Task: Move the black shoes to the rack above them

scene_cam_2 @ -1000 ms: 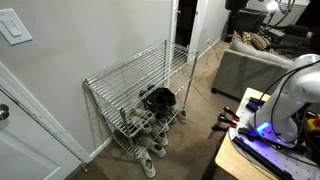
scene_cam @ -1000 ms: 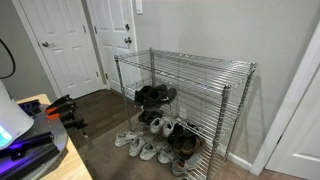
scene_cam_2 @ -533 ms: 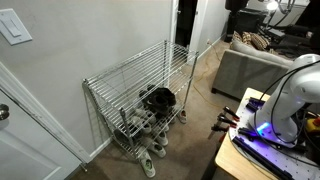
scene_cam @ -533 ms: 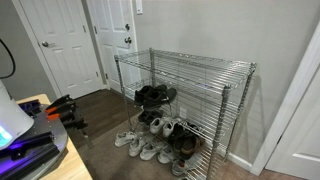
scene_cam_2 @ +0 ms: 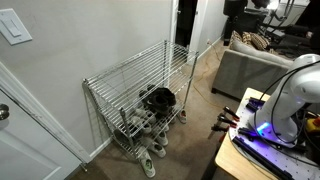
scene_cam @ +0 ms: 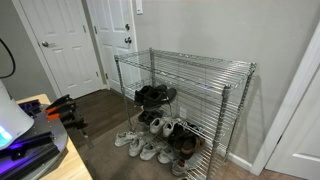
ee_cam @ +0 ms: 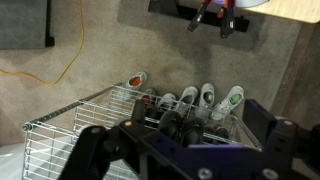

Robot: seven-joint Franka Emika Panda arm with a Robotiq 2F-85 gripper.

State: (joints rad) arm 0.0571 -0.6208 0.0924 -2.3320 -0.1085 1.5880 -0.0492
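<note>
Arm [scene_cam_2: 292, 95]: white, rounded glossy shells; blue-violet glow low on the arm. Gripper [ee_cam: 185, 138]: matte black, chunky links.

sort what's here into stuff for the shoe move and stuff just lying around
For the job: black shoes, chrome rack's top tier, open gripper.
Just lying about: white and grey sneakers, dark brown shoes, grey sofa, yellow cable.
</note>
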